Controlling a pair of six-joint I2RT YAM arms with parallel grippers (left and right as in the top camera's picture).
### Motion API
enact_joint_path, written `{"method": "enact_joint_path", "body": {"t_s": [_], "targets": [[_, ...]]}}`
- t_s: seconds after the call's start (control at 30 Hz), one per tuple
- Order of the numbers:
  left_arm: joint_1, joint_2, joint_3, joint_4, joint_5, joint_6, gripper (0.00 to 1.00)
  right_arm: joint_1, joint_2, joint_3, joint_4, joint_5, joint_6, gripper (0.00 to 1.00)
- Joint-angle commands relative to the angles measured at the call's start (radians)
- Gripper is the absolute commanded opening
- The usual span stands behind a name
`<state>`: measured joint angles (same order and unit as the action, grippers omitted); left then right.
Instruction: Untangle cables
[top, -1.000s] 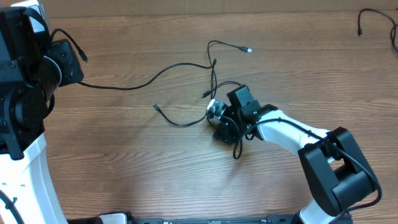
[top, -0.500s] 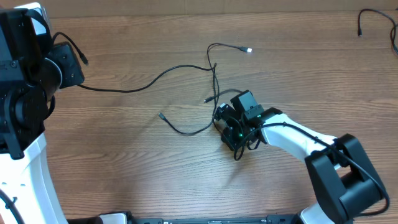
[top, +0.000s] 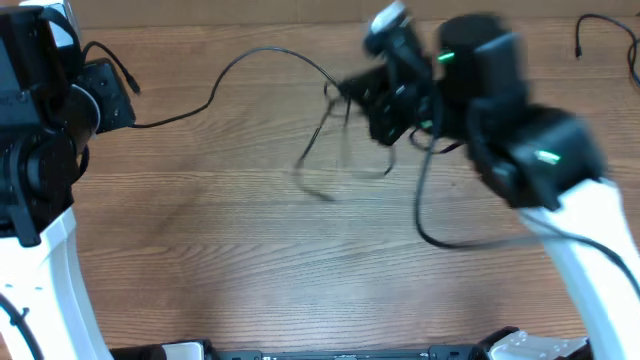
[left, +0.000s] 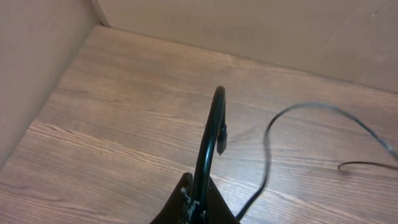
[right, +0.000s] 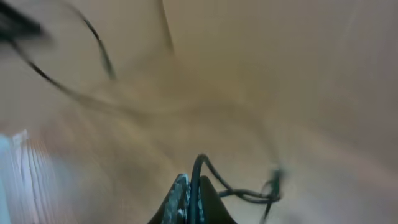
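The left arm (top: 40, 120) stands at the counter's (top: 200, 260) left edge. Its wrist view shows the left fingers (left: 179, 208) clenched together on a cable: a stiff black loop stands up from between them, and a thin strand leaves just beside it and curves off to the right over the wood.

The cables (top: 262, 52) run from that grip in one long strand across the counter. The strand climbs in an arc toward the middle and meets the right fingers (top: 385, 108) near the far edge. Below that point, several loose strands (top: 320, 150) hang down and trail off to the left. They are too smeared to tell whether they touch the wood.

The right arm (top: 510, 110) is blurred in the overhead view and looms large over the right half of the counter. Its thicker black lead droops beneath it. The right wrist view is smeared too, but the right fingers look pressed together on a cable, which loops out from them to a small dark tangle (right: 273, 180) on the right.

A lone cable (top: 580, 38) lies at the far right corner, well apart from the rest.
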<state>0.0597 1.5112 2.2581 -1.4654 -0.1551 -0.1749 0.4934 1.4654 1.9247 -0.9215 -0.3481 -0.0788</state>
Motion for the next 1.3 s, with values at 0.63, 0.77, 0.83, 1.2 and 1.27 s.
{"method": "enact_joint_path", "body": {"t_s": [0.63,0.77,0.83,1.2,1.27], "targets": [[0.175,-0.028,0.01,-0.06,-0.396,-0.116,0.04,-0.738,0.04,0.309,0.343,-0.129,0.077,0.04],[0.248,-0.066,0.01,-0.06,-0.396,-0.12,0.04,-0.933,0.067,0.309,0.383,-0.219,0.128,0.04],[0.264,-0.084,0.01,-0.058,-0.405,-0.12,0.04,-1.007,0.08,0.309,0.421,-0.225,0.132,0.04],[0.333,-0.168,0.01,-0.066,-0.567,-0.144,0.04,-1.359,0.145,0.309,0.576,-0.222,0.162,0.04],[0.358,-0.187,0.01,-0.074,-0.567,-0.148,0.04,-1.422,0.165,0.309,0.576,-0.223,0.162,0.04]]}}
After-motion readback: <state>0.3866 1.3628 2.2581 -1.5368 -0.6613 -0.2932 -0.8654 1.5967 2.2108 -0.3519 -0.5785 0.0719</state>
